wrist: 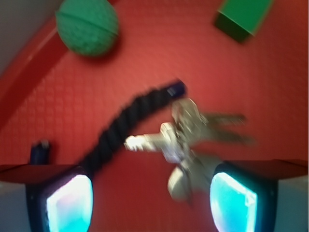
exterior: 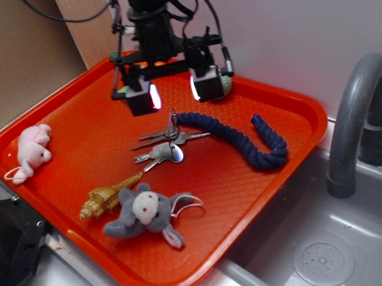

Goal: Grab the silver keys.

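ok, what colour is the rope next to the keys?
Dark navy blue rope, twisted strands, lying beside the silver keys. Clearest in the exterior view.

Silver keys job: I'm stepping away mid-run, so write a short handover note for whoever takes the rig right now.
Tool: open, empty, raised above the orange tray.
Silver keys: flat on the tray near its middle, below and slightly forward of the tool, touching the end of the dark blue rope. The wrist view is blurred but shows them between the fingers, nearer the right-hand one.
Done: rough approach only.
Left: centre over the keys, descend, close, lift. The rope may likely snag.
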Robot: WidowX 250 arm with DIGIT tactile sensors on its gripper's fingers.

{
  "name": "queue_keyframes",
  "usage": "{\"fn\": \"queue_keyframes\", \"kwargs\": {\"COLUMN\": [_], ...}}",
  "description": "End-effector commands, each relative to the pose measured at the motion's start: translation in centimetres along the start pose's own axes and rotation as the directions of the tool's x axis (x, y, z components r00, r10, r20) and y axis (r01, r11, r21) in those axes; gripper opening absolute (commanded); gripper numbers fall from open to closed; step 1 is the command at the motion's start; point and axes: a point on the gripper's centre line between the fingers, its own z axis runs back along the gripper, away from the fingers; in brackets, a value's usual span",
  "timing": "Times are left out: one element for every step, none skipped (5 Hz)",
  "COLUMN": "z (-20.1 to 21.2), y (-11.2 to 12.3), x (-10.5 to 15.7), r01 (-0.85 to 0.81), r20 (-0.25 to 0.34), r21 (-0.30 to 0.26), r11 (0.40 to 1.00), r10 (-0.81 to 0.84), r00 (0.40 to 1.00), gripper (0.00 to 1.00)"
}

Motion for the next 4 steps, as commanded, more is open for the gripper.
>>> {"fn": "queue_keyframes", "kwargs": {"z": [1.0, 0.8, 0.8, -0.2], "y": [1.3, 3.1, 4.3, 3.9], "x": [2.8, 3.1, 2.5, 1.6], "r01": [0.007, 0.018, 0.047, 0.071], "r20": [0.032, 0.030, -0.012, -0.021], "r21": [0.047, 0.084, 0.077, 0.057], "r11": [0.999, 0.996, 0.996, 0.996], "r10": [-0.009, -0.021, -0.046, -0.070], "r00": [0.999, 0.999, 0.999, 0.997], "gripper": [1.00, 1.00, 1.00, 1.00]}}
